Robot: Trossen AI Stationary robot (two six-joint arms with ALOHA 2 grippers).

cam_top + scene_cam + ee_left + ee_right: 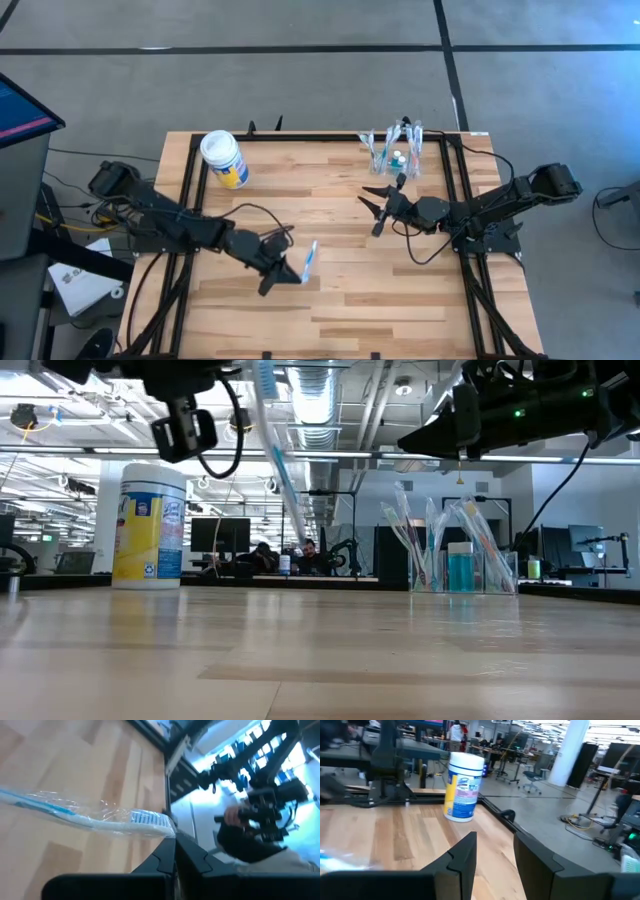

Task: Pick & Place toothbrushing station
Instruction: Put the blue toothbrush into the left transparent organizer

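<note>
Left gripper (283,268) is up off the bench (400,300) near its middle-front, jaws clenched on a wrapped toothbrush (309,260); the wrist view shows the white-and-blue brush in crinkly clear film sticking out sideways from the closed jaws. In the low view it hangs slanted in the air well above the wood.

Right gripper (378,203) hovers just in front of the toothbrushing station (398,152), jaws parted and grasping nothing. Its wrist camera looks across the bench at the yellow-and-blue canister (464,786), which stands at the far-left corner, well apart from the station.

The station stands at the far-right part of the bench: a clear cup holding several wrapped brushes that lean outward, plus something teal inside.

Handling guess: the brush is very light and stiff along its length, but the film is slick and loose, so it could slide or swivel in the pinch. Better to grip the handle mid-length than the bristle end; the exact pinch point is hard to tell here.

The cup looks light, thin-walled, smooth and easy to tip, more so with tall brushes leaning out of it. If it must be moved, take it low on the wall with a gentle squeeze. If the brush goes in, drop it from above, clear of the leaning brushes, so nothing knocks the cup over
</note>
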